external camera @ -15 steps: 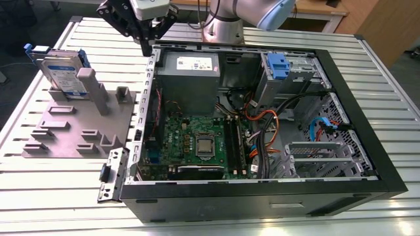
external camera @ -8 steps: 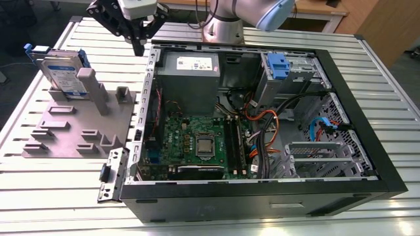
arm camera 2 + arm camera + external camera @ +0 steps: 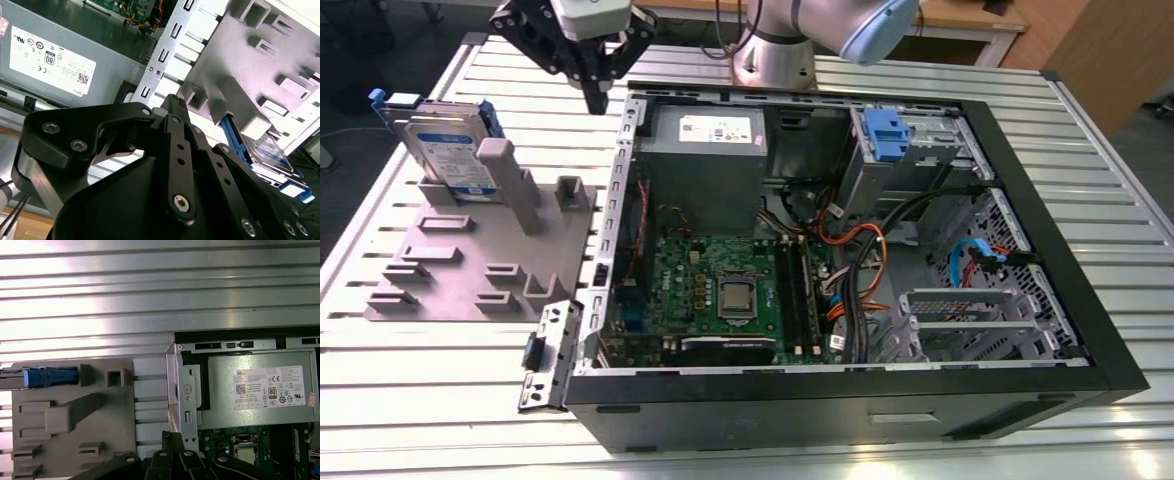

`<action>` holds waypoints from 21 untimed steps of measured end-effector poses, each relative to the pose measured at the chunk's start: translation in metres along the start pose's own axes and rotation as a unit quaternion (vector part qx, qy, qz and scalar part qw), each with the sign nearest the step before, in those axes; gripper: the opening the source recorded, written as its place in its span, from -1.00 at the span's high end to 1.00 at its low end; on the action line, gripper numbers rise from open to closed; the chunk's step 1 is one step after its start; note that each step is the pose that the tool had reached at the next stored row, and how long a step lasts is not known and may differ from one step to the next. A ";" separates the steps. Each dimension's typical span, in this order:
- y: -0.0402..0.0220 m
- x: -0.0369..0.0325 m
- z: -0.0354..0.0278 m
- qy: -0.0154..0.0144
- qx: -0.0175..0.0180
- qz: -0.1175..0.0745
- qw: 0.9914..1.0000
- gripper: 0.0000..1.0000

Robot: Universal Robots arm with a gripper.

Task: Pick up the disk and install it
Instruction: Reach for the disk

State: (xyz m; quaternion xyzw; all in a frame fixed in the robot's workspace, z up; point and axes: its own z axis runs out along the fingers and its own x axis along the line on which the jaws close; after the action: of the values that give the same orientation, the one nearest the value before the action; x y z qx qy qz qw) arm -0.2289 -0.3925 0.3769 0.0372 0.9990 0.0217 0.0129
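- Above the slatted table (image 3: pixel 400 400), at eleven o'clock in the exterior view, hangs the gripper (image 3: pixel 596 100), just outside the case (image 3: pixel 854 405) corner.
- Its fingers (image 3: pixel 176 145) look pressed together with nothing between them, though the angle is poor.
- Disk (image 3: pixel 447 150) stands on edge in the grey fixture (image 3: pixel 467 280), at eight o'clock of the gripper and apart from it.
- Fixture sits at nine o'clock of the case.
- Power supply (image 3: pixel 707 140) lies inside the case, nearest the gripper.
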 end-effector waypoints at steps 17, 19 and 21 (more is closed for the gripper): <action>-0.0005 0.0055 0.0005 0.000 0.000 0.000 1.000 0.79; -0.0005 0.0061 0.0005 0.000 0.000 0.000 1.000 0.79; -0.0005 0.0068 0.0004 0.000 0.000 0.000 1.000 0.79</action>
State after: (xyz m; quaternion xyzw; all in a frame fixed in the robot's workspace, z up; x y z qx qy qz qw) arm -0.2357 -0.3926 0.3763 0.0372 0.9990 0.0217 0.0129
